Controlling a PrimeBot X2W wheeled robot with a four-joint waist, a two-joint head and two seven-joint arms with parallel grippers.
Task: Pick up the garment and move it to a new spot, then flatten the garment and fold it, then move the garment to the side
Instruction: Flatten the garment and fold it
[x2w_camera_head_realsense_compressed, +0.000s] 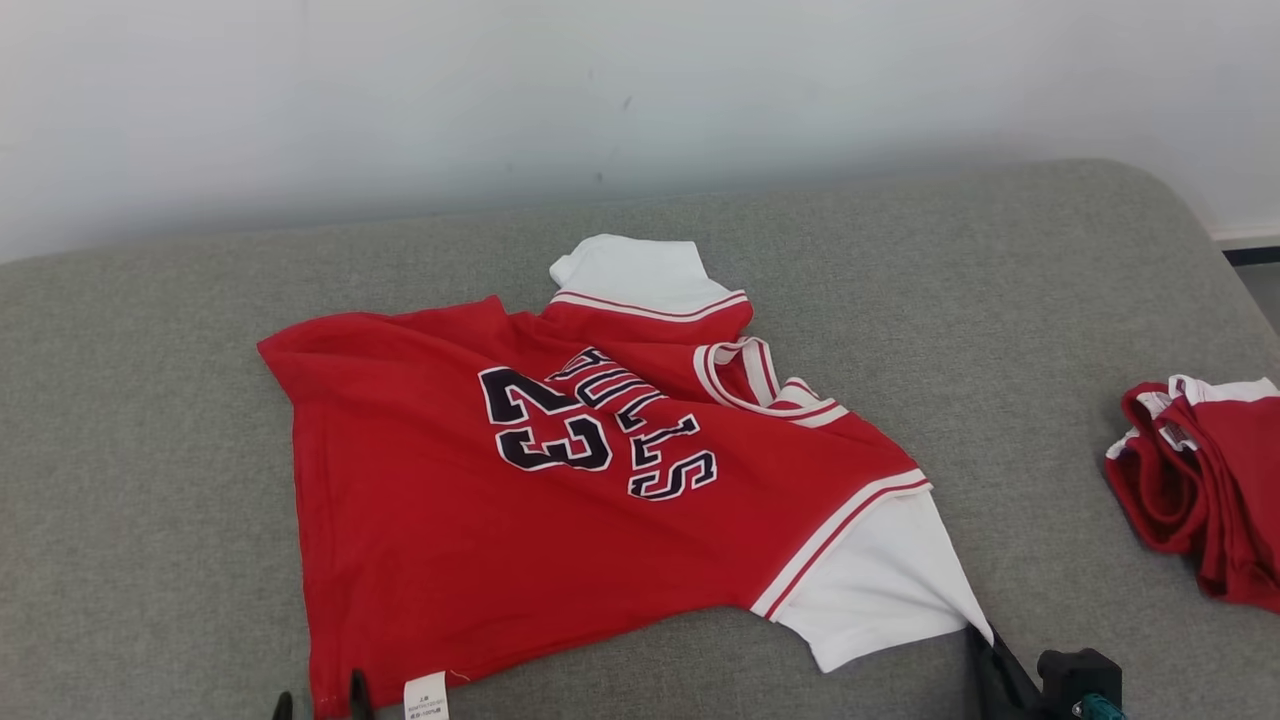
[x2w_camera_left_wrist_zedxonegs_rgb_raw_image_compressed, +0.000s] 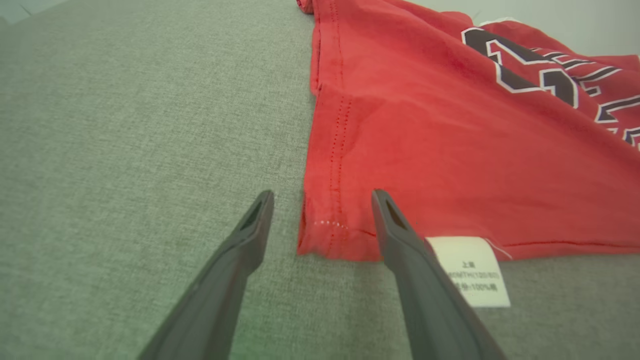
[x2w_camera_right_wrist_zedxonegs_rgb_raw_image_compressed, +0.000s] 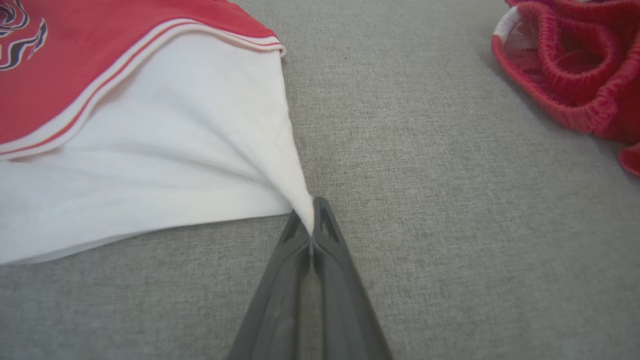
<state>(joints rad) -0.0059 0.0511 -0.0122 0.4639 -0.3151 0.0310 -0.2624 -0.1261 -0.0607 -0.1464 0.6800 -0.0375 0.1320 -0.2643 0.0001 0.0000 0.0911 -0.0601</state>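
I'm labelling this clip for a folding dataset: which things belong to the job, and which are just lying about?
Job: red jersey; its white sleeve, pinched in the shut right end effector; open left end effector astride the hem corner.
Lying about: bundled red garment on the right of the grey surface.

Home-like room — grey upholstered cushion (x2w_camera_head_realsense_compressed: 150, 420) against white wall (x2w_camera_head_realsense_compressed: 400, 100).

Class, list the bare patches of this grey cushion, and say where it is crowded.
Bare: cushion left of the jersey; strip before the wall; gap between white sleeve and red bundle. Crowded: near edge, at the left gripper and right gripper.
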